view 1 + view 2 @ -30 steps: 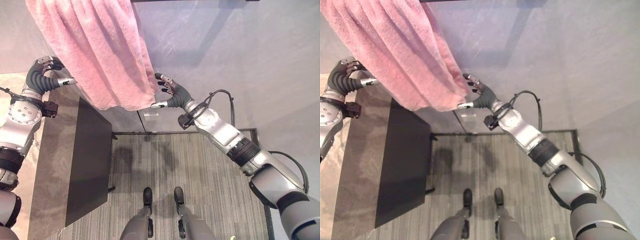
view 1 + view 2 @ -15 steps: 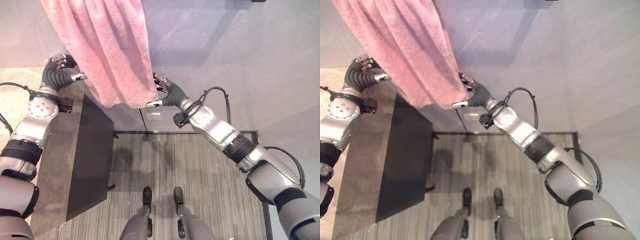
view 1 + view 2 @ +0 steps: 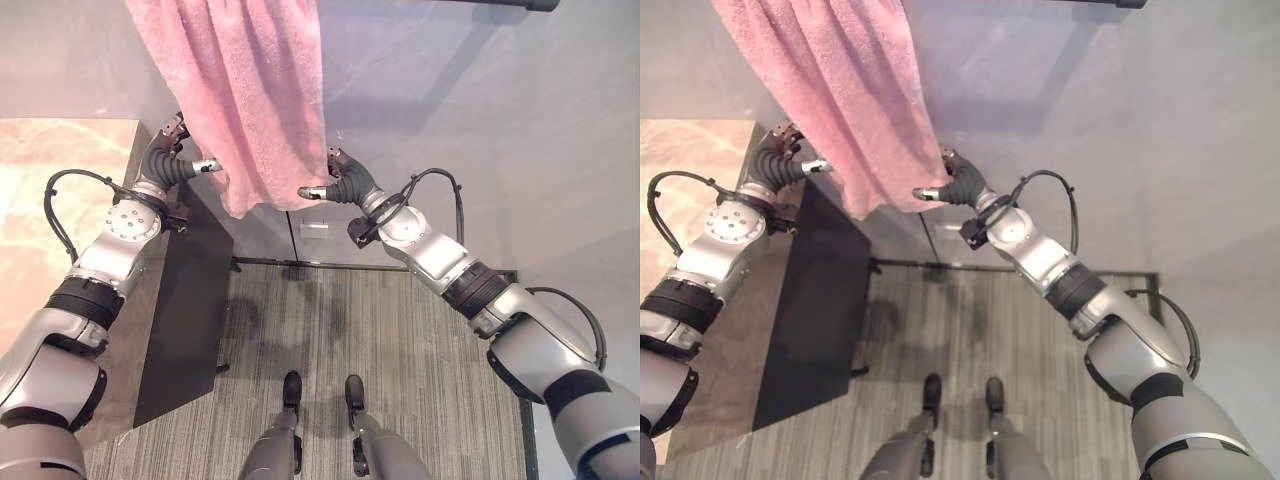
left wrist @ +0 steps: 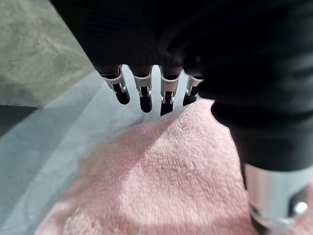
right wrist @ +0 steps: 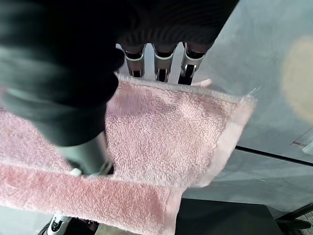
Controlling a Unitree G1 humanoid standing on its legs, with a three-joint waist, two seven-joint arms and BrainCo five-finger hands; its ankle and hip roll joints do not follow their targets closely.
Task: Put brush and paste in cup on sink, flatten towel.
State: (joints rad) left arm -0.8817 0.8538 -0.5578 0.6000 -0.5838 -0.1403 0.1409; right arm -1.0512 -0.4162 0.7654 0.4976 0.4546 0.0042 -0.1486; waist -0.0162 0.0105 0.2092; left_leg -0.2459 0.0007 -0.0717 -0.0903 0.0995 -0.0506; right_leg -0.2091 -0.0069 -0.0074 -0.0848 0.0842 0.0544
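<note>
Up high, pink towel hanging between both hands: left hand touching its lower left edge, right hand closing on lower right corner.

Count: 1 pink towel, 1 dark cabinet, 2 robot hands – left hand, right hand.

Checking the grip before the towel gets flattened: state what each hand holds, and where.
Right hand is closing on the pink towel near its lower corner; left hand touches its other lower edge, grip unclear.
</note>
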